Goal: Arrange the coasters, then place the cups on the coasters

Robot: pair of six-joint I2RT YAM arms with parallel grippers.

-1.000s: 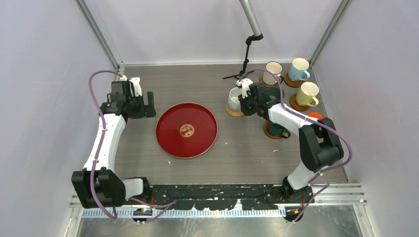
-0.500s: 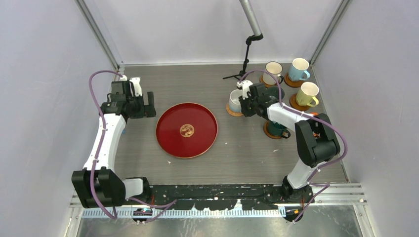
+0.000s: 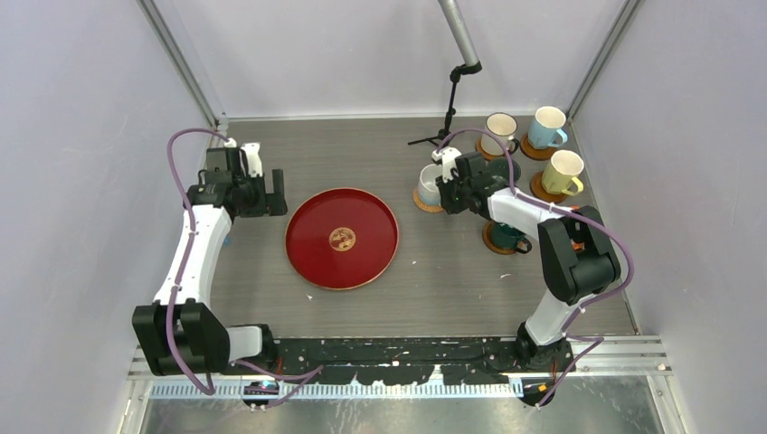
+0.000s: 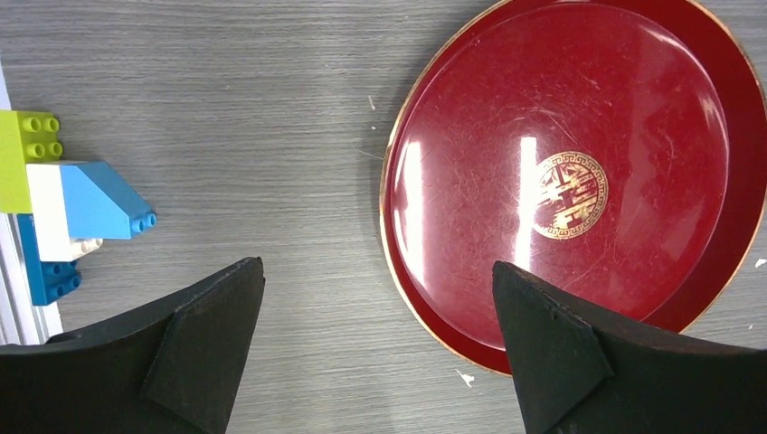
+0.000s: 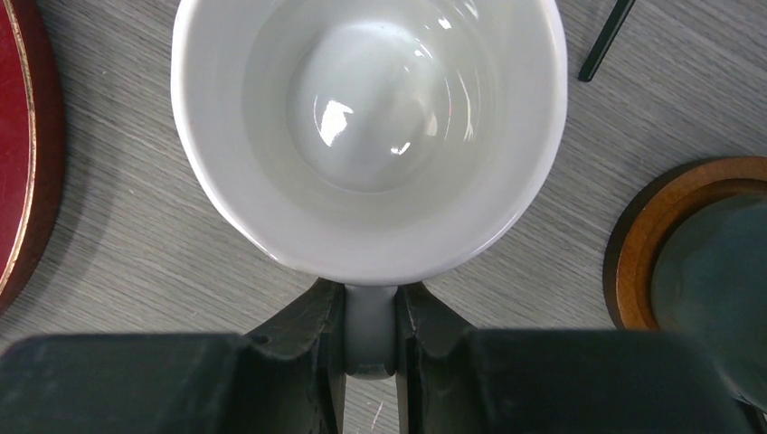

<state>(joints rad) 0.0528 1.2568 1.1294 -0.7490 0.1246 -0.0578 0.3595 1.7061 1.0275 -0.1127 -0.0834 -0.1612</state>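
My right gripper (image 3: 448,191) (image 5: 371,318) is shut on the handle (image 5: 371,330) of the white cup (image 3: 427,183) (image 5: 369,136). The cup is upright over a brown coaster (image 3: 425,207), and I cannot tell whether it touches it. A cream cup (image 3: 498,130), a light blue cup (image 3: 546,127) and a pale yellow cup (image 3: 562,172) each stand on a coaster at the back right. Under my right forearm a dark cup (image 3: 506,238) (image 5: 714,280) sits on its coaster (image 5: 644,249). My left gripper (image 3: 271,192) (image 4: 376,267) is open and holds nothing.
The large red round tray (image 3: 342,238) (image 4: 579,163) lies mid-table, just right of my left gripper. Toy bricks (image 4: 54,208) sit by the left wall. A black stand (image 3: 448,108) rises behind the white cup, with one leg (image 5: 606,41) close to it.
My right arm's elbow has shifted slightly left and partly covers the orange cup. The white cup has barely shifted. The left arm is almost still.
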